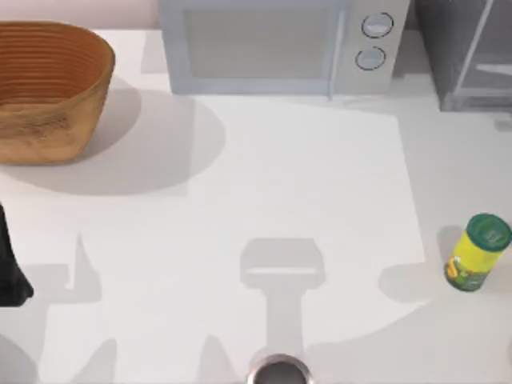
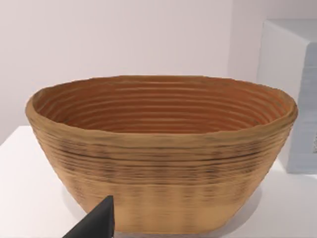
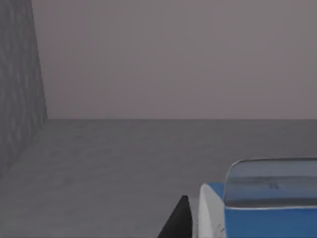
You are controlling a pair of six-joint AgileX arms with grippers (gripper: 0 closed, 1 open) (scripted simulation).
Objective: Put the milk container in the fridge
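The milk container, a blue-and-white carton, is seen close up in the right wrist view, inside the dark grey fridge. My right gripper is shut on it, and one dark fingertip presses against its white side. Around the carton are the fridge's grey floor and back wall. In the top view the fridge stands at the back right corner. My left gripper is parked at the table's left edge, open and holding nothing.
A woven basket stands at the back left, right in front of the left wrist camera. A light-grey microwave with two dials sits at the back centre. A yellow green-lidded can stands near the right edge.
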